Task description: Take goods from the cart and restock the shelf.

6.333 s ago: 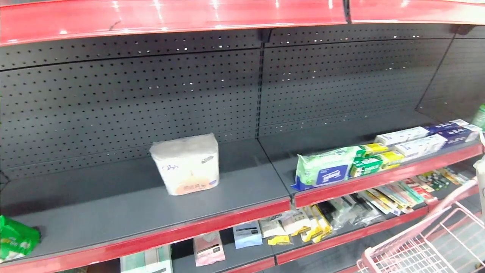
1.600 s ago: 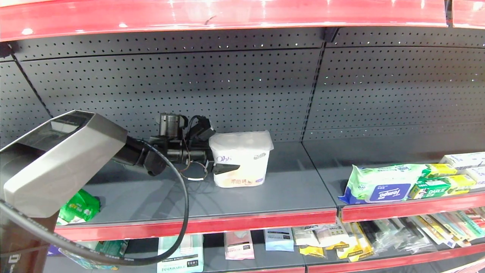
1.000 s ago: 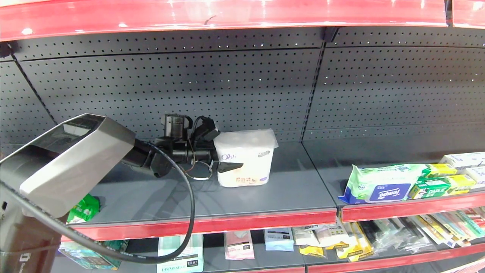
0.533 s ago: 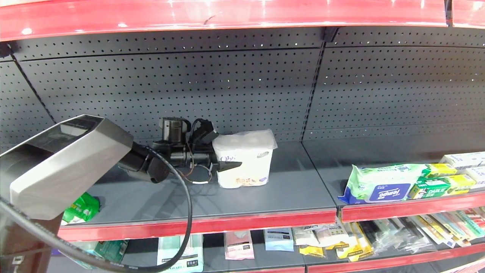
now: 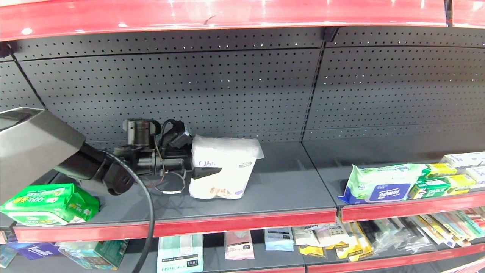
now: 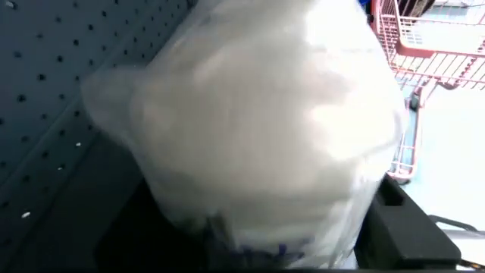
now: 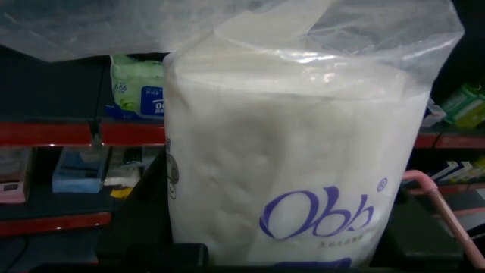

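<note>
- Left gripper (image 5: 207, 167): reaches over the middle board of the shelf (image 5: 288, 182), closed on the pack (image 5: 223, 167); one dark finger (image 5: 206, 172) lies across the pack's front face.
- Pack: white rolls in clear wrap, tilted, its lower end at the board, nearer the front edge.
- Left wrist view: the same pack (image 6: 265, 129) sits between the fingers, with the pink cart (image 6: 432, 38) behind.
- Right gripper (image 7: 280, 246): clamped on a second pack (image 7: 295, 167), held in front of the shelf beside the cart rail.
- Green pack (image 5: 49, 203): at the board's front edge, left of the arm.
- Wipes (image 5: 382, 187): on the next bay, well apart from the pack.
</note>
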Motion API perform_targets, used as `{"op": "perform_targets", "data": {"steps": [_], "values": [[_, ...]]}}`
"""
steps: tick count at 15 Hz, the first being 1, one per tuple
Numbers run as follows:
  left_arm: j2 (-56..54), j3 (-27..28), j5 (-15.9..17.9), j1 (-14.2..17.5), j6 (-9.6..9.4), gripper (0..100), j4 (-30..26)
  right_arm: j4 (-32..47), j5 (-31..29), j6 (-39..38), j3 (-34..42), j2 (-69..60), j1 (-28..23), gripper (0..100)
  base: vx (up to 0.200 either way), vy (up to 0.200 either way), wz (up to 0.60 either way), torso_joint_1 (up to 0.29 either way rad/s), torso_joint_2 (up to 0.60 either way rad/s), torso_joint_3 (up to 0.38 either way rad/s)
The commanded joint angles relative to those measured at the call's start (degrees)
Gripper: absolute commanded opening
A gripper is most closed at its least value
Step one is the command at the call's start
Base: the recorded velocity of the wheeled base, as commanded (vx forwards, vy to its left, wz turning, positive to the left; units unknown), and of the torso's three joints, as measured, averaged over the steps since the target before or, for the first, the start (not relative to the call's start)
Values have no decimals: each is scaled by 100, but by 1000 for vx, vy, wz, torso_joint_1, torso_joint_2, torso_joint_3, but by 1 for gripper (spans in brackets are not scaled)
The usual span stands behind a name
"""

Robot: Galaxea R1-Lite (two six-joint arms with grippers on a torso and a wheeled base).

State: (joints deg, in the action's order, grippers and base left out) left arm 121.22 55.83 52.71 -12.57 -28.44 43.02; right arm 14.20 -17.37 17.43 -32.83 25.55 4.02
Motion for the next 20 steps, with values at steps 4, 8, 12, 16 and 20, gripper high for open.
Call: {"op": "perform_targets", "data": {"steps": [4, 8, 12, 16, 20], "values": [[-301, -1233, 169, 141, -12, 0, 954, 4, 50, 6, -13, 29, 2, 0, 0, 0, 0, 0, 0, 0], [-380, -1584, 327, 220, -12, 0, 998, 4, 50, 6, -22, 29, 2, 0, 0, 0, 0, 0, 0, 0], [-283, -1584, 380, 387, -21, 0, 998, 12, 32, 6, -57, 46, -7, 0, 0, 0, 0, 0, 0, 0], [-125, -1408, 574, 431, -21, 0, 1007, 12, 32, 6, -48, 90, -7, 0, 0, 0, 0, 0, 0, 0], [33, -1417, 925, 475, -276, 0, 1007, 4, 41, 6, -83, 196, -7, 0, 0, 0, 0, 0, 0, 0]]}}
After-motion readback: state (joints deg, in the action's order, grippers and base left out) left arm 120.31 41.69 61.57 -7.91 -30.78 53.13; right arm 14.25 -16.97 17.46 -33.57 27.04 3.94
